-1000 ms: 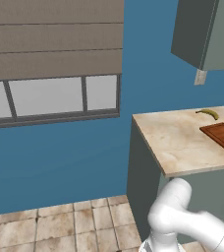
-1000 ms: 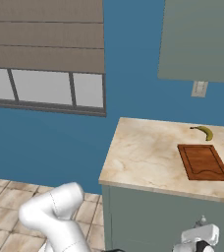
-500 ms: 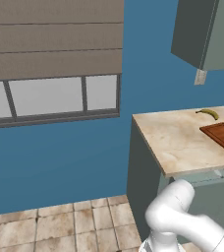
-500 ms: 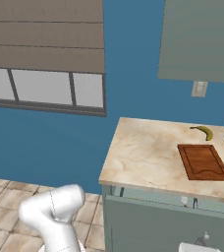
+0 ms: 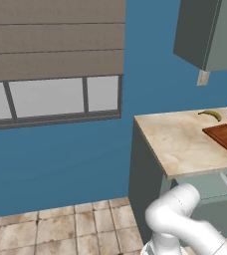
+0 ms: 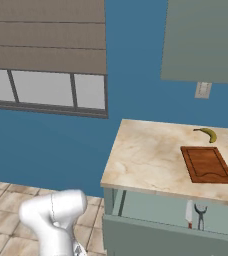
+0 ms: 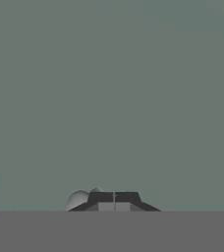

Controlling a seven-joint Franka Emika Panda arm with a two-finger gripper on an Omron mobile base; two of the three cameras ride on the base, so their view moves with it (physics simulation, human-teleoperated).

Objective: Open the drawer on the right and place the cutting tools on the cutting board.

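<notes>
The drawer (image 6: 171, 227) under the tabletop (image 6: 146, 160) is pulled out now, so the first job looks done. Inside it lie a knife (image 6: 188, 213) and scissors (image 6: 200, 216), just below the cutting board (image 6: 206, 164). The board sits bare on the tabletop, with a banana (image 6: 206, 133) just behind it. Both tools are yet to be moved up onto it. The fingers (image 7: 114, 201) are pressed tight together, holding nothing, close to a grey front. A second ago the drawer was shut; it has slid out since.
</notes>
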